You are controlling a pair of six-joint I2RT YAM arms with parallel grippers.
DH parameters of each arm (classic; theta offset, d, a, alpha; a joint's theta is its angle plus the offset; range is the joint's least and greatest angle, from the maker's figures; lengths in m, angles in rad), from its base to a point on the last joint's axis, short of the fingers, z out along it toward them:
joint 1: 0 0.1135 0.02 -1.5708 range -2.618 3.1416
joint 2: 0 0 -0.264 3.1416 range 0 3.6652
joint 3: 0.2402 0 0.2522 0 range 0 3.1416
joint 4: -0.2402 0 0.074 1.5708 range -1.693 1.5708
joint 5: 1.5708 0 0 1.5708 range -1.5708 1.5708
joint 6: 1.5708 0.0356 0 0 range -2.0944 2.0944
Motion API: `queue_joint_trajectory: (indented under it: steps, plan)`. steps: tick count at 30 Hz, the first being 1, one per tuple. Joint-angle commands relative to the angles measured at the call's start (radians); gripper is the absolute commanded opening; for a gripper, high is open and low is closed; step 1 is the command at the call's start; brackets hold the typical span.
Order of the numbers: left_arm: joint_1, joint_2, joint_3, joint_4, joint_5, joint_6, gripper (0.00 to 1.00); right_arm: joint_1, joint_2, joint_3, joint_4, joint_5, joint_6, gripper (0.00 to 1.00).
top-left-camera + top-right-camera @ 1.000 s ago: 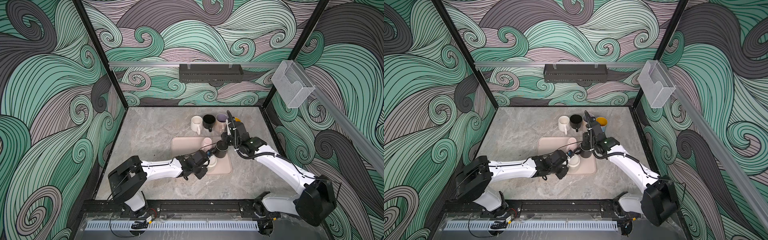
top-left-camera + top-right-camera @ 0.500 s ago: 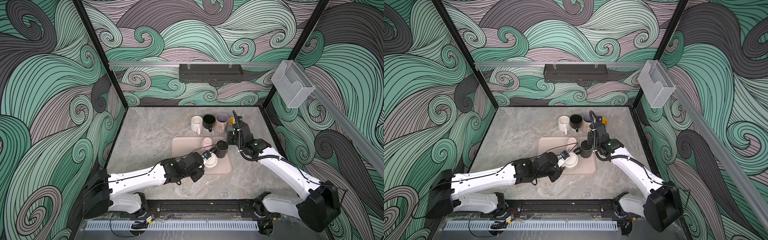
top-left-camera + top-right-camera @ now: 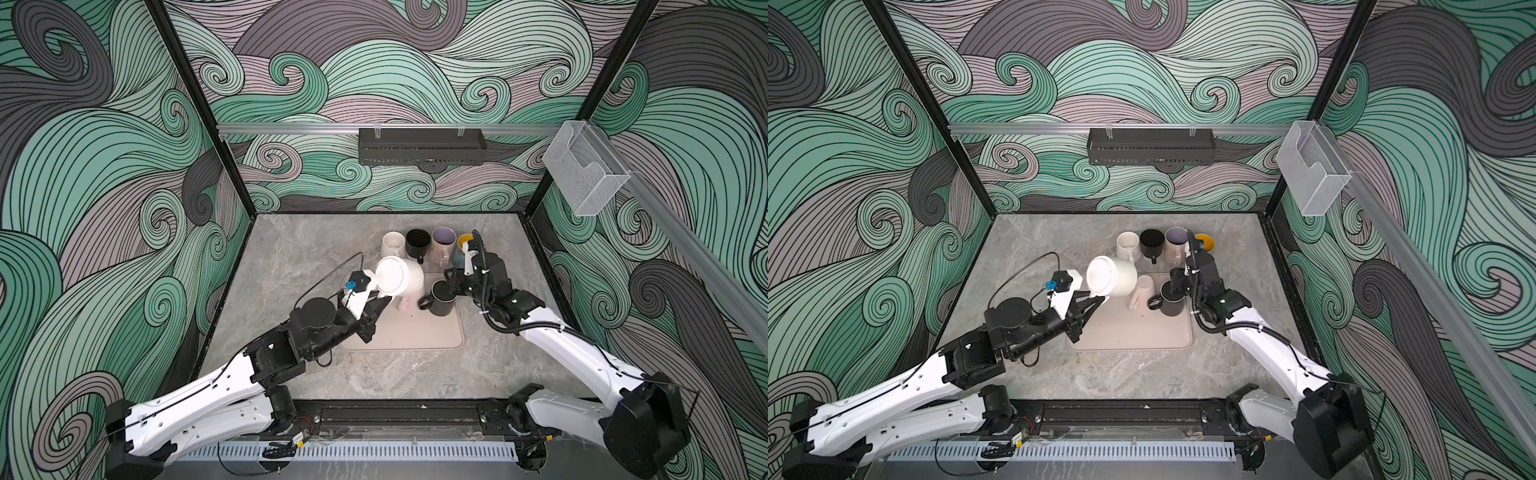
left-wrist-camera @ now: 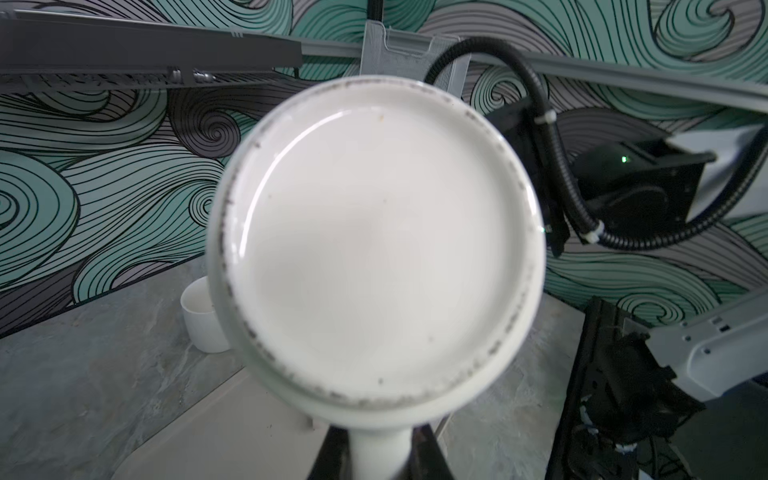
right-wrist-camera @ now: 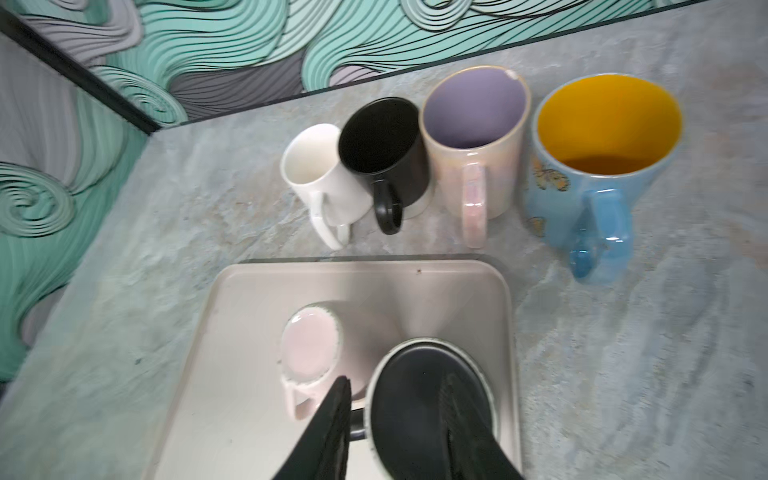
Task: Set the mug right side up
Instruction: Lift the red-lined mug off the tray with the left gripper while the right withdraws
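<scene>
Up over the far left part of the tray [image 3: 415,332], looking at a white mug [image 3: 399,276] hanging clear in the air, tipped on its side, flat bottom turned back toward the left arm and filling most of the left wrist view. Left gripper [image 4: 378,457] clenched tight on the handle, one finger either side. Loads of free air above it and off to the left over bare table [image 3: 291,257]. Tighter on the right though: mouth end just about over a pink mug [image 3: 1144,291] parked bottom-up on the tray

Right beside the pink one, hard up near the tray's right rim: black mug [image 3: 441,306], handle poking toward the pink mug. Dark top with a pale ring round it, so probably bottom-up too, but can't swear to it. Right gripper [image 5: 395,380] hovering above it with fingers [image 5: 328,424] apart, both clear of the mug.

Past the tray's far edge, close to it but not touching: row of four upright mugs [image 5: 473,116] packed shoulder to shoulder, white, black, lavender-lined, then blue with yellow inside, handles all facing the tray. Barely any gap along that side. Near half of the tray totally bare, plus open table beyond its front edge
</scene>
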Motion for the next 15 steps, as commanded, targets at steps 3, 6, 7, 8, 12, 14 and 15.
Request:
queue_joint_trajectory:
  steps: [3,6,7,8,12,14,15]
  plan:
    - [0.257,-0.075,-0.061,0.336,0.32,-0.294,0.0,-0.008,-0.045,-0.089,0.355,-0.35,0.135,0.38]
    - [0.352,-0.046,-0.09,0.482,0.436,-0.432,0.0,-0.008,-0.036,-0.111,0.492,-0.483,0.22,0.38]
    - [0.366,-0.027,-0.093,0.524,0.466,-0.475,0.0,-0.007,-0.031,-0.111,0.524,-0.52,0.243,0.38]
    - [0.386,0.002,-0.098,0.573,0.498,-0.524,0.0,-0.007,-0.025,-0.113,0.57,-0.556,0.273,0.39]
    - [0.427,0.11,-0.127,0.811,0.575,-0.696,0.0,-0.007,-0.009,-0.122,0.741,-0.648,0.396,0.4]
    - [0.441,0.163,-0.134,0.91,0.598,-0.764,0.0,-0.006,-0.005,-0.122,0.798,-0.674,0.444,0.4]
    - [0.446,0.188,-0.132,0.954,0.61,-0.793,0.0,-0.003,-0.003,-0.119,0.824,-0.682,0.466,0.39]
